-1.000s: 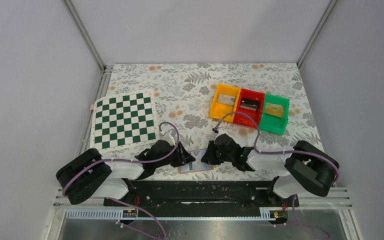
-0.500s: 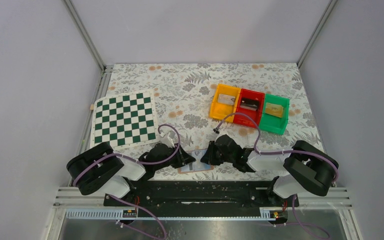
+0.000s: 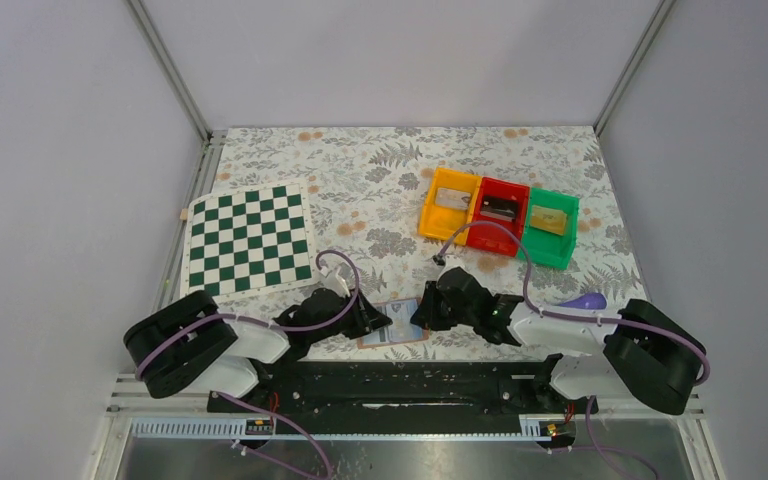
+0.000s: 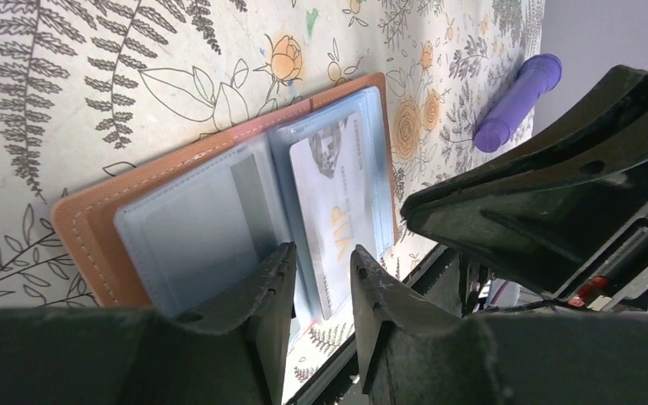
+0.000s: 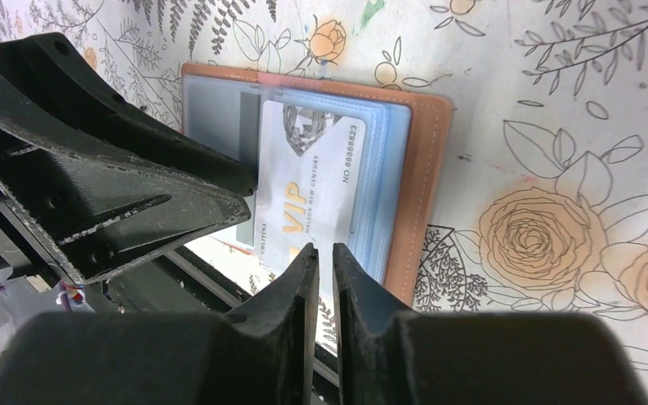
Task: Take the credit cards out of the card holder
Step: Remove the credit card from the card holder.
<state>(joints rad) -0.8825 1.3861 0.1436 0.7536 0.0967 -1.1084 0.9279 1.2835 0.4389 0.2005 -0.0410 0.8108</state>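
The tan card holder (image 3: pixel 405 338) lies open and flat by the table's near edge, between my two grippers. Its stitched rim (image 4: pixel 84 228) frames blue plastic sleeves. A whitish credit card (image 4: pixel 333 202) marked VIP sticks out of one sleeve toward the near edge, and it shows again in the right wrist view as the whitish card (image 5: pixel 308 181) on the holder (image 5: pixel 418 186). My left gripper (image 4: pixel 321 256) hovers open over the card's long edge and the fold. My right gripper (image 5: pixel 321 251) stands at the card's near corner, jaws a narrow slit apart, nothing between them.
A green-and-white chessboard (image 3: pixel 248 240) lies at the left. Orange (image 3: pixel 450 205), red (image 3: pixel 498 215) and green (image 3: pixel 548 228) bins stand at the back right, each with a flat item inside. A purple cylinder (image 4: pixel 519 101) lies right of the holder. The black rail (image 3: pixel 390 375) borders the table.
The right arm's rear links have swung rightward, uncovering the purple cylinder, while its gripper stays at the holder. The left arm's elbow shifted slightly. The holder has not moved.
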